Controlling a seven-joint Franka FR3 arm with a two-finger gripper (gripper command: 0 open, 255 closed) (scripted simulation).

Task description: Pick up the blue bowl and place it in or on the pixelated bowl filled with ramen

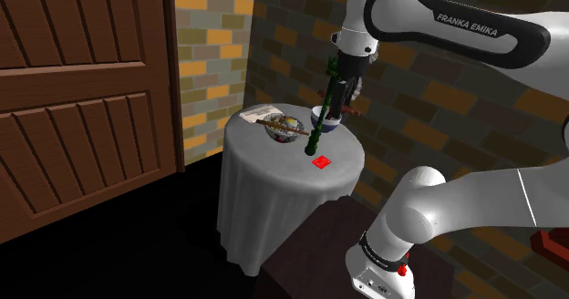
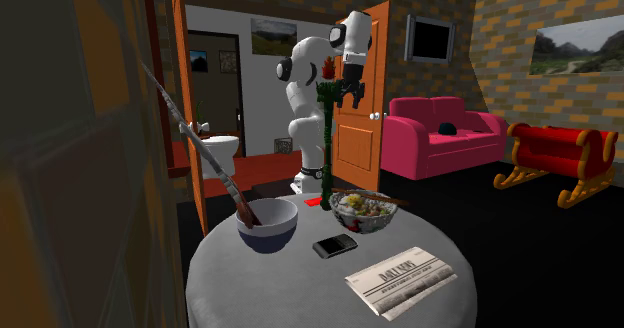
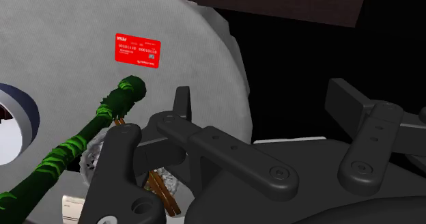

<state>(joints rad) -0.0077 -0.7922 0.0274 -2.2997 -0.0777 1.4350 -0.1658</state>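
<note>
The blue bowl [image 2: 268, 224], white inside, stands on the round grey-clothed table [image 2: 290, 296] with a long brush leaning in it. In the shoulder view the blue bowl [image 1: 319, 117] is partly hidden behind my gripper [image 1: 338, 108]. The pixelated ramen bowl [image 2: 362, 210] sits beside it, chopsticks across its rim, and appears again as the ramen bowl [image 1: 286, 128]. My gripper [image 2: 348, 88] hangs well above the table, open and holding nothing. In the wrist view the gripper [image 3: 249, 158] has its fingers wide apart, with the blue bowl's rim [image 3: 24, 120] off to one side.
A tall green rod [image 2: 327, 141] with a red top stands by the ramen bowl, close to my gripper. A red card [image 1: 321, 161], a black phone [image 2: 335, 245] and a folded newspaper [image 2: 400, 276] lie on the cloth. Brick walls and a wooden door [image 1: 82, 97] flank the table.
</note>
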